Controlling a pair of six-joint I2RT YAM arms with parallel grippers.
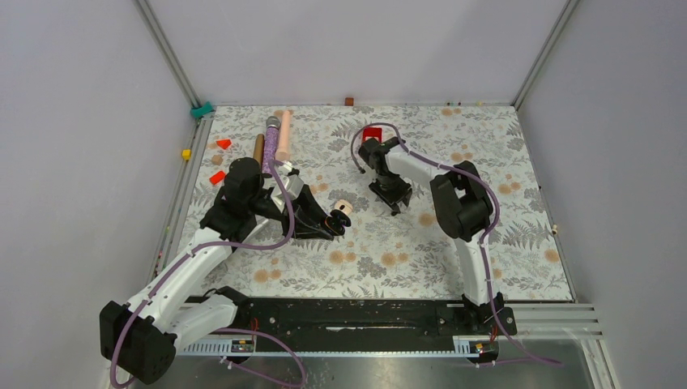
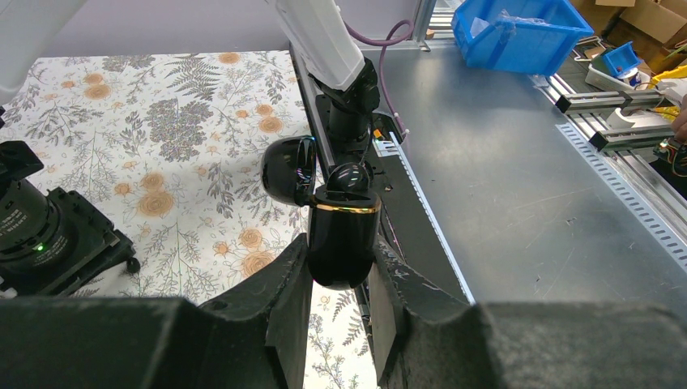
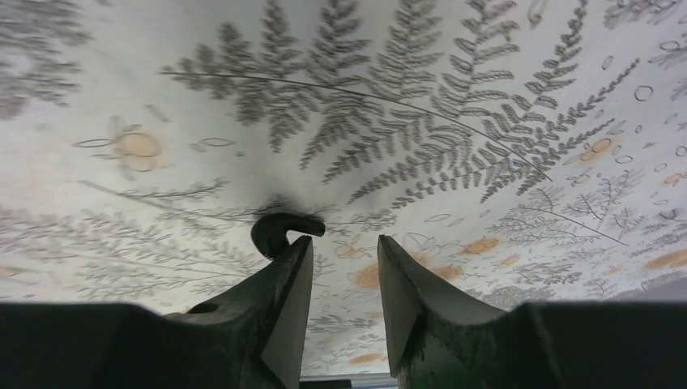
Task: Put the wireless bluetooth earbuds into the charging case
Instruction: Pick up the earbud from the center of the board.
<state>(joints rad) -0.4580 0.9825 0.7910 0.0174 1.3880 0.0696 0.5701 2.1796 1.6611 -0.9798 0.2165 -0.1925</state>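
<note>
Two robot arms (image 1: 190,271) (image 1: 463,207); one black charging case (image 2: 341,235); two black earbuds (image 3: 278,230) in view; three red blocks (image 1: 223,143) (image 1: 217,177) (image 1: 372,134); three rods (image 1: 271,139) (image 1: 283,134) (image 1: 259,148), purple, pink and brown, near the tabletop's (image 1: 502,243) far left corner; one yellow cube (image 1: 186,154) at the left edge; one brown cube (image 1: 349,101) at the far edge; one pale round piece (image 1: 343,207) near the middle.

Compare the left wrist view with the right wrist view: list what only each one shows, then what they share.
Left wrist only: the left gripper clamped on a glossy black charging case, lid open, a rounded black earbud sitting in it; a blue plastic bin behind. Right wrist only: a close view of the open right gripper with a hooked black earbud lying just outside its jaws. Both: the floral cloth, the right gripper and the black earbud by it.
</note>
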